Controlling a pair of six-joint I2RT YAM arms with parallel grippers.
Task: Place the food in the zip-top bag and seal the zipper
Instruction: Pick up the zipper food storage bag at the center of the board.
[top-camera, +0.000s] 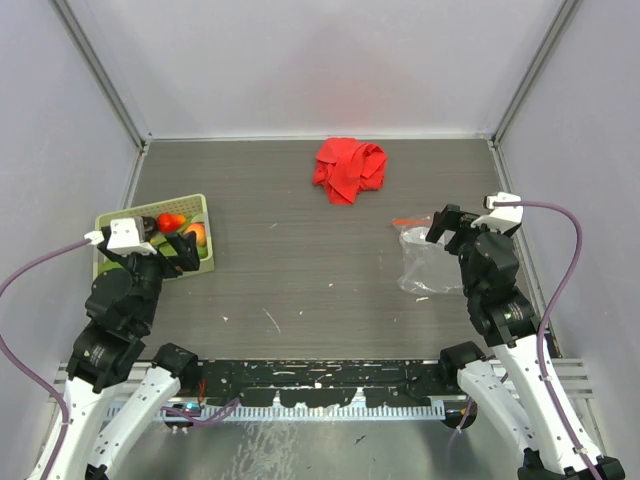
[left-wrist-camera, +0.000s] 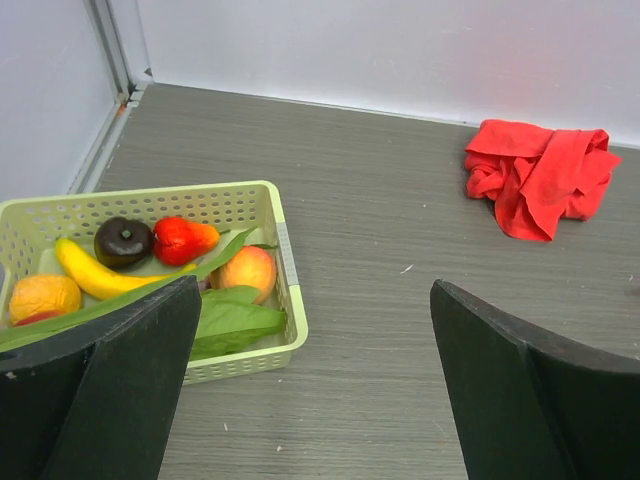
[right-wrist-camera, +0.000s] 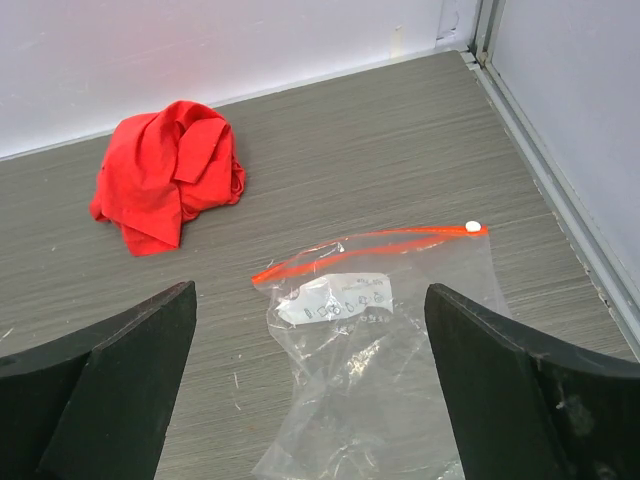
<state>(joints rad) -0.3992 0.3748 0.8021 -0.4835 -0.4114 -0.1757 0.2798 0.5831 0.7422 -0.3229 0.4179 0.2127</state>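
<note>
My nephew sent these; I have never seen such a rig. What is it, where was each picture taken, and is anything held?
Two robot arms are bolted to a table, each ending in a two-finger gripper. One picture looks down from above; the others come from wrist cameras, the dark shapes being fingers. The left gripper is open near a green basket of toy food; the right gripper is open near a clear zip-top bag with a red-orange zipper. A red cloth lies farther back. Nothing is held.

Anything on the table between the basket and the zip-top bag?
Bare tabletop only, per the top view, between basket and zip-top bag; red cloth lies farther back.
</note>
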